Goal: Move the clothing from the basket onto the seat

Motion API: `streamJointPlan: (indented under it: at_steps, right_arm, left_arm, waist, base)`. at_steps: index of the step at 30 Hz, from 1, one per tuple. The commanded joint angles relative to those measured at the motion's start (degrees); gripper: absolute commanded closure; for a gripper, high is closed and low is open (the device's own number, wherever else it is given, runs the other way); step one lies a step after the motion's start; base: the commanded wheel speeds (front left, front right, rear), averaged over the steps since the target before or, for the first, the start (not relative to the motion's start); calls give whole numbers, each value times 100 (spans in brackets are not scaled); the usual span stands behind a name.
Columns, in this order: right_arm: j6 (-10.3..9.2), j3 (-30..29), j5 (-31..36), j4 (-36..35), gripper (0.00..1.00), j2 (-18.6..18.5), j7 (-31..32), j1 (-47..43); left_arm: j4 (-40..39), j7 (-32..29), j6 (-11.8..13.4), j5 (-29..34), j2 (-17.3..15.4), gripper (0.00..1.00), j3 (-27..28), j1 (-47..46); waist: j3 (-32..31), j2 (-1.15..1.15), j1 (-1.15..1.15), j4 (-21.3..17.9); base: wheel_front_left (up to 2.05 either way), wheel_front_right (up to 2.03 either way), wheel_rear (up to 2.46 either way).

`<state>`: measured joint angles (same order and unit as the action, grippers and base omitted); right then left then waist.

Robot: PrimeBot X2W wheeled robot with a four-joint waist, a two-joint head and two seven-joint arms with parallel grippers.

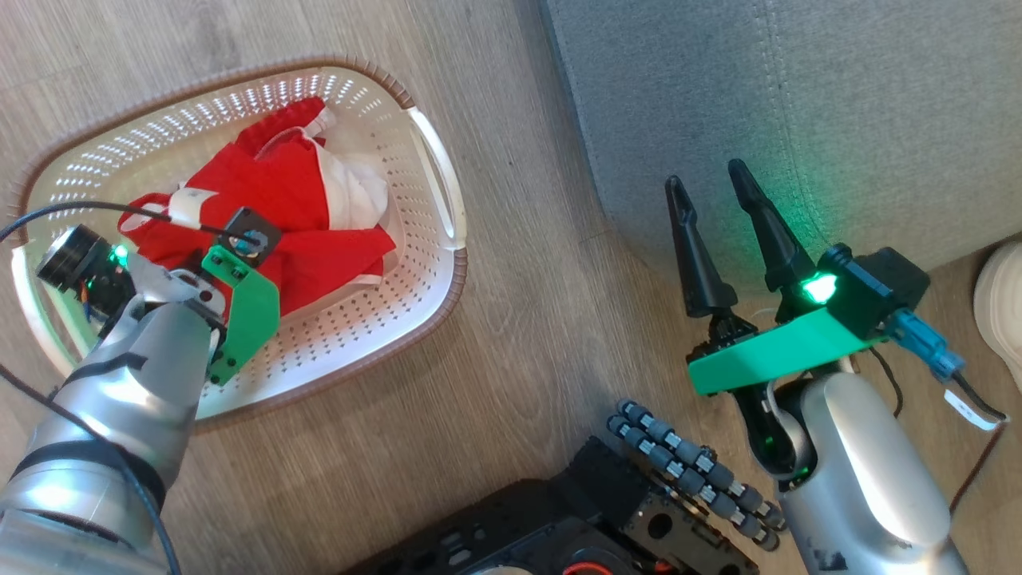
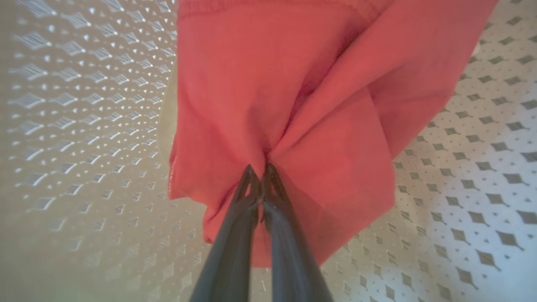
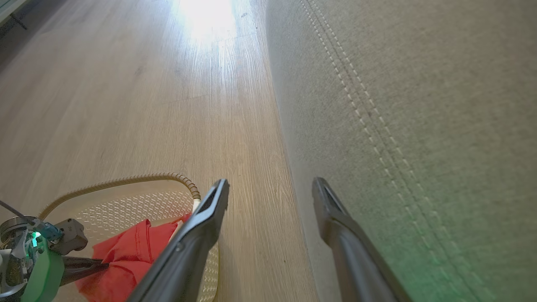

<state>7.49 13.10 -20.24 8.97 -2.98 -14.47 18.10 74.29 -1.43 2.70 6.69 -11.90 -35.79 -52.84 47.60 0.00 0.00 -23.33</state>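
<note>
My left end effector is clamped on a fold of red clothing inside the basket; the right end effector has fingers apart (empty, beside the seat). I would lift straight up, clearing the rim, before swinging seatward.

A pale brown wood-grain plank floor lies underfoot, glare bright on its far stretch, and a white rounded object rests on it.
</note>
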Motion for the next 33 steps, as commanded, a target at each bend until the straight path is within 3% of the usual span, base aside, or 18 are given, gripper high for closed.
streamJointPlan:
  at_steps: [1, 8, 24, 29, 33]
  right_arm:
    - [0, 109, -9, -121, 0, 11, -52, -115]
    - [0, 54, 155, 8, 0, 11, -52, -113]
    - [0, -92, 646, 505, 0, 11, -52, -433]
    - [0, -153, 797, 657, 0, 11, -52, -629]
    - [0, -182, 841, 717, 0, 11, -52, -761]
  left_arm:
    - [-37, 79, 13, -73, -117, 100, 63, 64]
    - [-35, 296, 94, -290, 82, 100, 144, 325]
    - [-86, 1470, 256, -915, 727, 100, 359, 1224]
    - [-577, 1636, 293, -1214, 832, 100, 513, 1449]
    - [-1450, 1641, 349, -1387, 840, 100, 673, 1780]
  waist:
    - [-39, 0, 0, 2]
    - [-488, 0, 0, 159]
    - [-2530, 0, 0, 887]
    - [-3167, 0, 0, 1180]
    - [-3574, 0, 0, 1335]
  base:
    - [0, 0, 0]
    - [0, 0, 0]
    - [0, 0, 0]
    - [0, 0, 0]
    - [0, 0, 0]
